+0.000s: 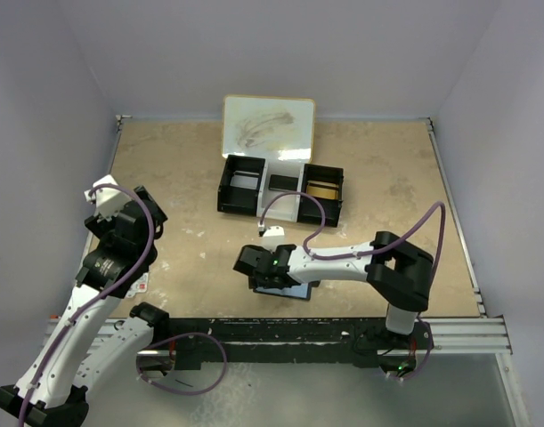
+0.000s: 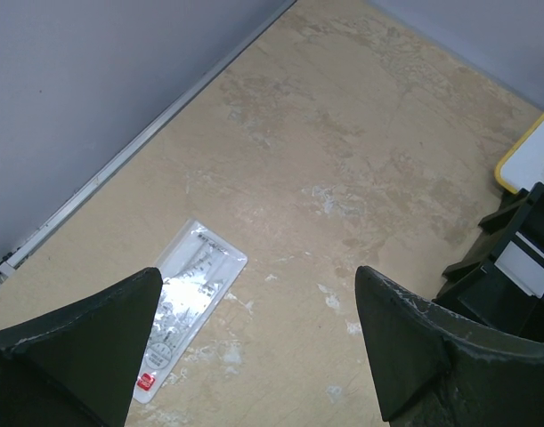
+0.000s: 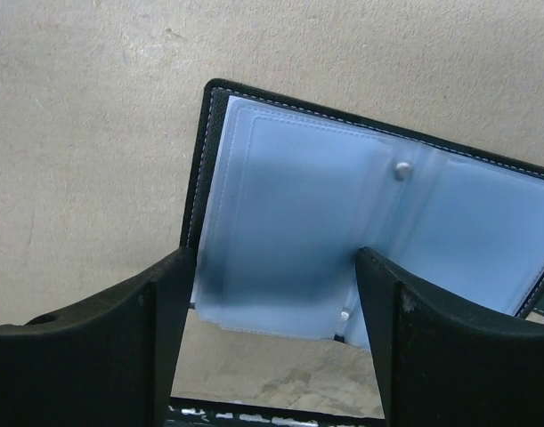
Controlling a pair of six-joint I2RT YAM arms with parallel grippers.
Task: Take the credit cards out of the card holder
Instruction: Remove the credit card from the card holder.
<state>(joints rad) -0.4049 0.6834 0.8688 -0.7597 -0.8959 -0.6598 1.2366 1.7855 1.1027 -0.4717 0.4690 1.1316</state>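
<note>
Top view: the holder [image 1: 291, 290] lies at lower centre, half hidden under the right arm [image 1: 343, 258], well below the tray [image 1: 280, 189].

Left wrist view: the left claw [image 2: 258, 311] gapes wide over bare table, gripping nothing. A white slip [image 2: 193, 294] lies at lower left.

Right wrist view: the holder fills the centre, spread open. The right claw [image 3: 272, 294] stands wide astride a blue sleeve, clamping nothing. The holder looks light and floppy, its plastic slick. Pinning the stiffer black cover edge seems best. I cannot tell whether the sleeves hold cards.
</note>
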